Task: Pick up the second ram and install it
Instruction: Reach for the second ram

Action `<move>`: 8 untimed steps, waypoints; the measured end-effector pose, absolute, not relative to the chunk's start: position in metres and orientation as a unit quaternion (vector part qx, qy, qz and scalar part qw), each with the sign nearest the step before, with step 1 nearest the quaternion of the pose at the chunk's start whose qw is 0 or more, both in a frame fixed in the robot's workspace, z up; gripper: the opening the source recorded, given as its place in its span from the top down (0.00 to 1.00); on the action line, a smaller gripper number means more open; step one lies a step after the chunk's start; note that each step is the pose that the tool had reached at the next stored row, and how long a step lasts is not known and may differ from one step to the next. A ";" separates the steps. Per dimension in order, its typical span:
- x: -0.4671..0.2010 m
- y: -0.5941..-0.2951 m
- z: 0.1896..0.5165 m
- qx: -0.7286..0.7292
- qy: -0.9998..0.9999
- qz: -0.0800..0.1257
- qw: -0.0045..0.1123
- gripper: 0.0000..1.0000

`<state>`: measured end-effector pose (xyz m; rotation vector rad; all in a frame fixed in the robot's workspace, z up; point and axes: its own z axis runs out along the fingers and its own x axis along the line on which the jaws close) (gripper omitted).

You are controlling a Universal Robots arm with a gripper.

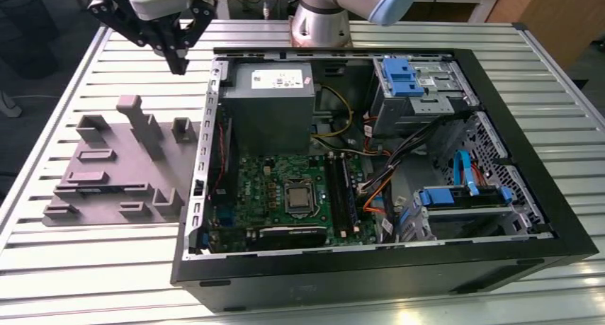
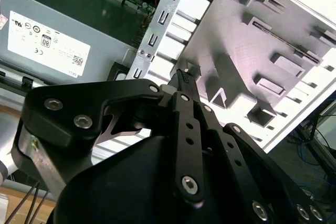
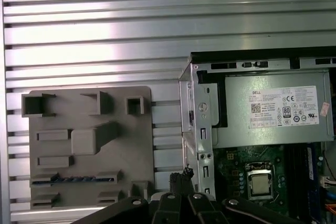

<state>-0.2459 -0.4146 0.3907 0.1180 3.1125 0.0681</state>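
Grey fixture (image 3: 89, 145) beside the open case (image 1: 378, 279) holds the second ram (image 3: 76, 179); gripper (image 1: 177, 64) closed, empty.

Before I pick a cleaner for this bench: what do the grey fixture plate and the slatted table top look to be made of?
The grey fixture plate is likely plastic, perhaps printed: matte, uniform grey, with blocky raised shapes and no glare. The table top is metal, probably aluminium: bright silvery ribbed slats that reflect the light strongly.

Open computer case (image 1: 378, 277), grey fixture plate (image 1: 112, 188)
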 end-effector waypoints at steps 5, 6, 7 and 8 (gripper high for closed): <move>-0.254 -0.415 0.390 0.038 0.999 0.022 0.013 0.89; -0.256 -0.415 0.390 0.038 0.999 0.022 0.013 0.89; -0.257 -0.415 0.390 0.038 0.999 0.022 0.013 0.89; -0.258 -0.415 0.390 0.038 0.999 0.022 0.013 0.89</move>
